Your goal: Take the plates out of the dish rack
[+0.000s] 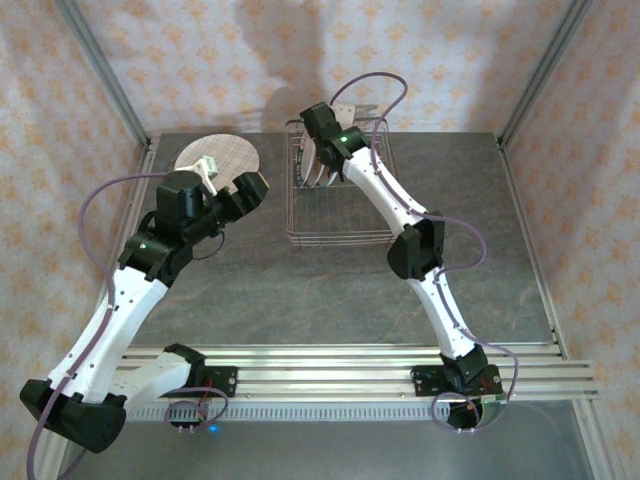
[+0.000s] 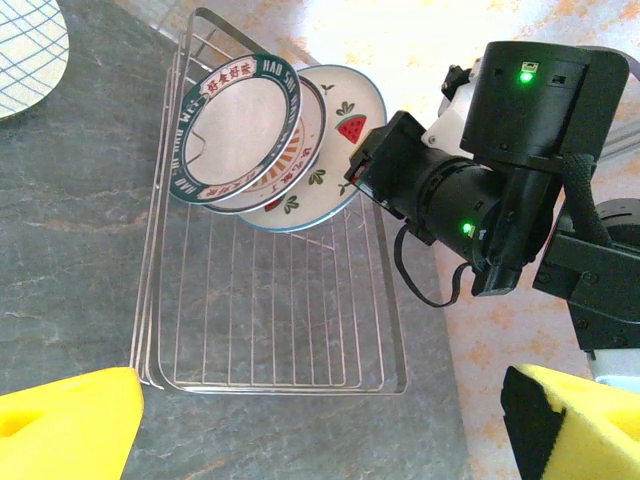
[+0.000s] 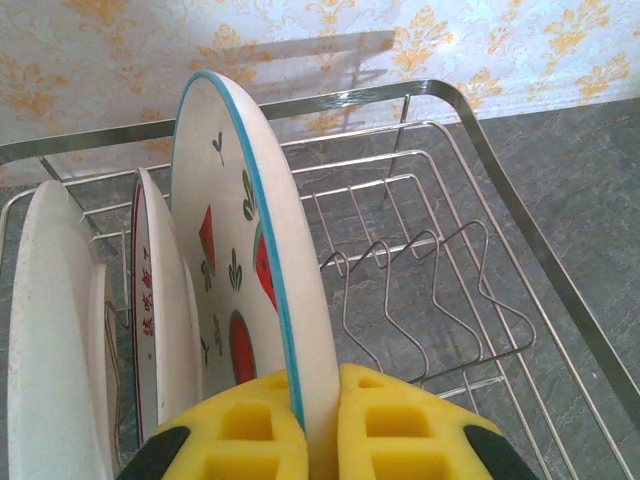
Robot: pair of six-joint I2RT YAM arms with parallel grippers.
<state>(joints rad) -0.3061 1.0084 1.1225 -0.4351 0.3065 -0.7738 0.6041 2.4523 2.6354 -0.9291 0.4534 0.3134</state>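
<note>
The right end effector [image 3: 320, 415] was pinched shut on the rim of the watermelon plate [image 3: 235, 250], which stood on edge in the dish rack [image 3: 480, 150]. A few more plates [image 3: 60, 330] leaned just beside it on the left of its wrist view, and bare tines [image 3: 420, 290] lay to its right. The plate looked glazed, stiff and breakable. It was likely slick and fairly heavy for a rim pinch, so a deep bite on the rim and a straight lift clear of the wires seemed wise. The left end effector [image 1: 232, 182] hung wide open, holding nothing, with a plaid placemat [image 1: 215, 152] flat on the desk [image 1: 450, 260] just beyond it.
</note>
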